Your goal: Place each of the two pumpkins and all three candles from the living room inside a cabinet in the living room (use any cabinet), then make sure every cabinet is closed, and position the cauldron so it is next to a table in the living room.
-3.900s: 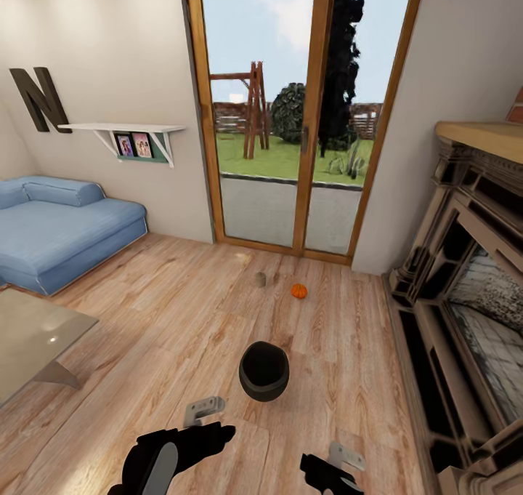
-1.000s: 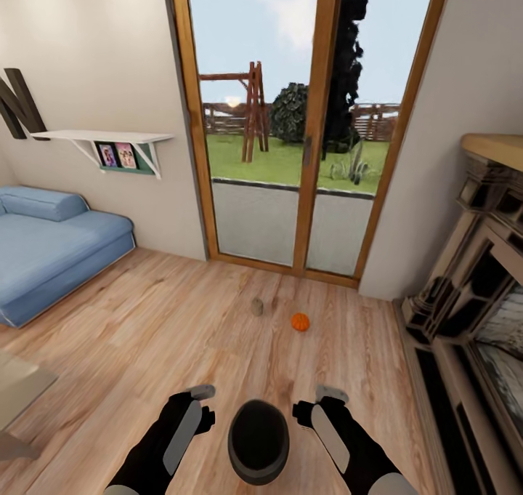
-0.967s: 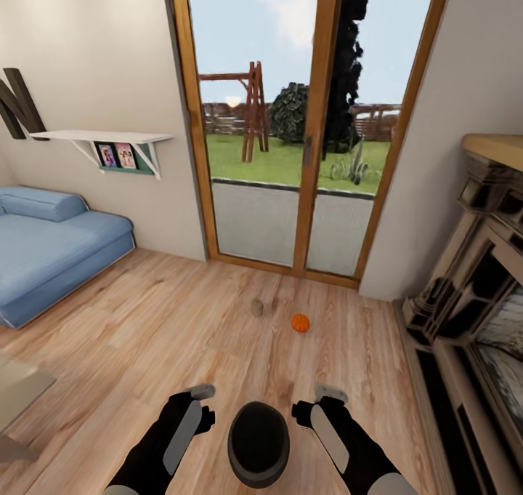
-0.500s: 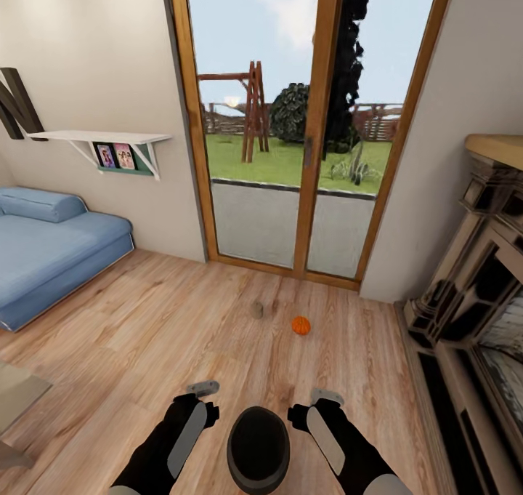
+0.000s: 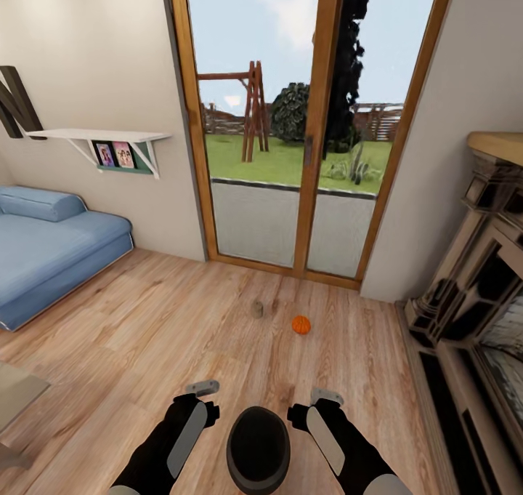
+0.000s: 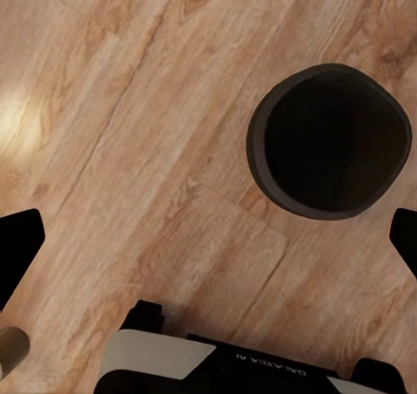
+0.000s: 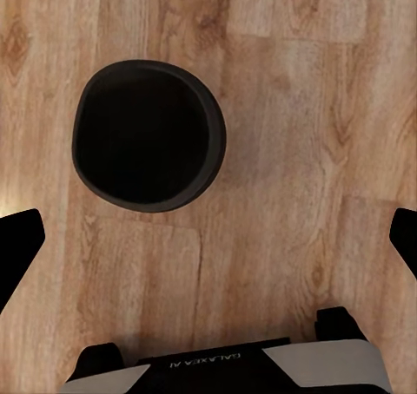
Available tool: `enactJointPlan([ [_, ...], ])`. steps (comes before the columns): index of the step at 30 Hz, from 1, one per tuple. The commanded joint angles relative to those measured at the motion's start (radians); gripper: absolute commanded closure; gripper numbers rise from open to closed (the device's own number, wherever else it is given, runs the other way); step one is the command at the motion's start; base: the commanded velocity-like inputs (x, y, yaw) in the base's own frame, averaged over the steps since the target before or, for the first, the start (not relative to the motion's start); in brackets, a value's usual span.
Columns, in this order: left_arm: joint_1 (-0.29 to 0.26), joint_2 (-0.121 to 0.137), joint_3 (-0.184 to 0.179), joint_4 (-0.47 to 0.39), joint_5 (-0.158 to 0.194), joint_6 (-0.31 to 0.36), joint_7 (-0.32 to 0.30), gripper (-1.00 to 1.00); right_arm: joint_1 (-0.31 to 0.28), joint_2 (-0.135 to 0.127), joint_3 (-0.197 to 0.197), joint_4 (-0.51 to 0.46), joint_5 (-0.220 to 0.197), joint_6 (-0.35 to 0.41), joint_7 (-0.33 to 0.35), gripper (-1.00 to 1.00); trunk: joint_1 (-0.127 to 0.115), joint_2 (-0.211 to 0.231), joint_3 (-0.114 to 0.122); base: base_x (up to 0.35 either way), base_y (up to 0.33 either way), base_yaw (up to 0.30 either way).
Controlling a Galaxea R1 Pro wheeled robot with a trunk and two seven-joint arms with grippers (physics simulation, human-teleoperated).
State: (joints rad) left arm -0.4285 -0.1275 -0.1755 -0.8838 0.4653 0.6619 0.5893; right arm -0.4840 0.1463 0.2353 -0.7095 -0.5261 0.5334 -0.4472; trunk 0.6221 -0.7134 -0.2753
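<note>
A matt black, round-bellied cauldron (image 5: 258, 448) with a wide dark mouth stands upright on the wooden floor (image 5: 145, 335), between the left tool (image 5: 205, 400) and the right tool (image 5: 314, 405), touching neither. Both tools hang above the floor with their fingers spread wide apart, holding nothing. Farther off, near the glass door (image 5: 290, 131), a small orange pumpkin (image 5: 301, 325) lies just beside a stubby grey-beige candle (image 5: 257, 309). A blue sofa (image 5: 51, 248) sits at the left.
</note>
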Motion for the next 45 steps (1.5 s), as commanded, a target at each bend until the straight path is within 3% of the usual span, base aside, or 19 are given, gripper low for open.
enactJointPlan([
  [1,-0.001,0.001,-0.002,-0.001,0.012,0.001,0.009,-1.0,-0.001,-0.001,0.004,-0.002,-0.01,0.001,-0.01,-1.0,0.004,-0.009,-0.005,0.0,0.0,0.0],
  [10,0.0,0.0,-0.002,-0.001,0.018,-0.001,0.002,-1.0,-0.001,-0.005,0.004,-0.001,-0.011,-0.006,-0.01,-1.0,0.039,-0.072,-0.033,0.0,0.0,0.0],
  [16,0.0,-0.001,-0.005,0.043,0.013,-0.059,-0.002,-1.0,-0.001,-0.004,0.005,-0.001,-0.01,-0.007,-0.01,-1.0,0.062,-0.114,-0.052,0.0,0.0,0.0],
  [31,0.0,-0.002,-0.006,0.052,0.012,-0.064,-0.003,-1.0,-0.001,0.0,0.004,-0.002,-0.008,-0.016,-0.011,-1.0,0.119,-0.219,-0.099,0.0,0.0,0.0],
  [45,0.0,-0.019,-0.006,0.052,0.012,-0.062,-0.003,-1.0,0.001,0.011,0.005,-0.004,-0.011,-0.132,-0.012,-1.0,0.173,-0.317,-0.143,0.0,0.0,0.0],
])
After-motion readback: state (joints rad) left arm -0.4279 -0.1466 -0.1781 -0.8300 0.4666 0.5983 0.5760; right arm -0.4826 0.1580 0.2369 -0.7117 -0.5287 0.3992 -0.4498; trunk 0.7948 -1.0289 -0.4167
